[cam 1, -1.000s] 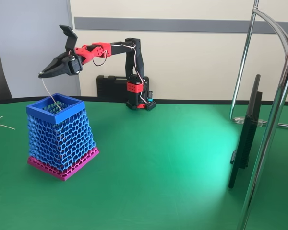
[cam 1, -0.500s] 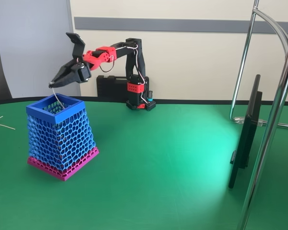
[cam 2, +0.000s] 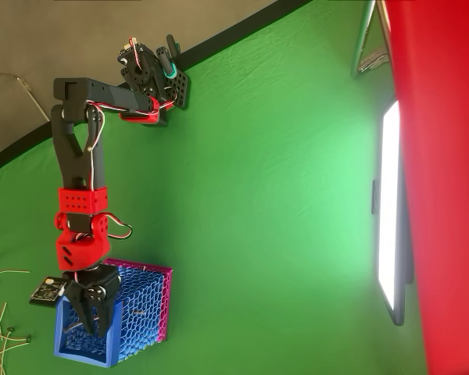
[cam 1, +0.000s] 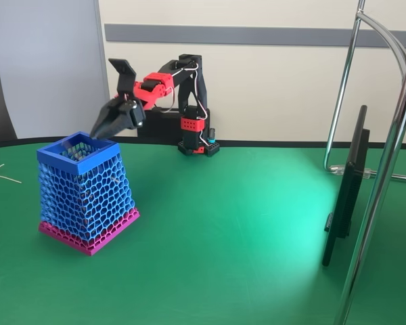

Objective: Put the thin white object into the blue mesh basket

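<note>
my gripper [cam 1: 97, 133] hangs empty, fingers slightly parted, at the blue mesh basket [cam 1: 88, 193]'s rim; swinging low could topple it.

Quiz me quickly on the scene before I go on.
1. True or false: the gripper hangs over the open top of the basket.
2. Pick one: the basket's base is A) green, B) pink, C) black.
3. Short answer: in the overhead view, do the jaws stand apart or closed?

Key: 1 true; 2 B; 3 apart.
</note>
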Motion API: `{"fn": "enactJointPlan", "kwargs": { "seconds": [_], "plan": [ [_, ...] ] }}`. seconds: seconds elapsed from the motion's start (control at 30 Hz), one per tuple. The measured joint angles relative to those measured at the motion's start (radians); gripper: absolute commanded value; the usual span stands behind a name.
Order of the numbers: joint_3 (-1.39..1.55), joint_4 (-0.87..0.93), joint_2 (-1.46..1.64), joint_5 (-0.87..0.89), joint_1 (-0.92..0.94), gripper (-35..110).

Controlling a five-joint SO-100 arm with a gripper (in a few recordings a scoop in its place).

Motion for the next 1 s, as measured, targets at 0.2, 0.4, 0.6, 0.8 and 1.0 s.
{"fn": "enactJointPlan", "kwargs": {
  "seconds": [0.2,0.4,0.6,0.8,1.0],
  "plan": [
    [0.089,-0.028,0.061,0.025,-0.066,14],
    [0.184,-0.046,0.161,0.072,-0.146,6],
    [0.321,-0.049,0.334,0.245,-0.256,0],
    [0.523,-0.052,0.568,0.462,-0.353,0],
    [0.758,-0.052,0.828,0.716,-0.411,0]
  ]
}}
